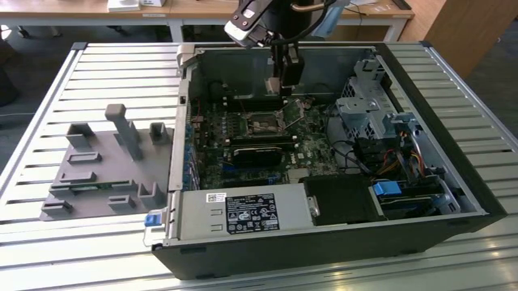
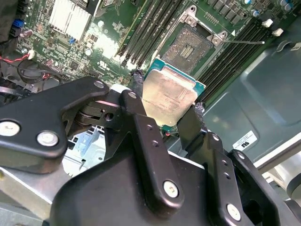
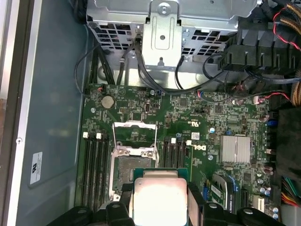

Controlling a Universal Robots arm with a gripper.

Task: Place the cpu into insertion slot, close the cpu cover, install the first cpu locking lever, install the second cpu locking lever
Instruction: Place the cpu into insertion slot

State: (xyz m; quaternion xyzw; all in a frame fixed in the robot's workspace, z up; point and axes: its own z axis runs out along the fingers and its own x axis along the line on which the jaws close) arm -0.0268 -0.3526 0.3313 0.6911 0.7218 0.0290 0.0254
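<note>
The fingers [image 2: 189, 126] clench the cpu [image 2: 169, 96] by opposite edges. In the exterior view the gripper [image 1: 285, 90] hangs at upper centre, above the insertion slot [image 1: 263, 125].

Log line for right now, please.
gripper: jaws shut on cpu | cpu: held clear of insertion slot, not seated | insertion slot: uncovered, empty | cpu cover: open

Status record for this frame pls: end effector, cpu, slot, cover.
end effector: shut on the cpu, a finger on each of two opposite edges
cpu: held above the motherboard, not seated, metal top visible in both wrist views
insertion slot: empty, dark centre exposed
cpu cover: open, swung clear of the slot
</note>
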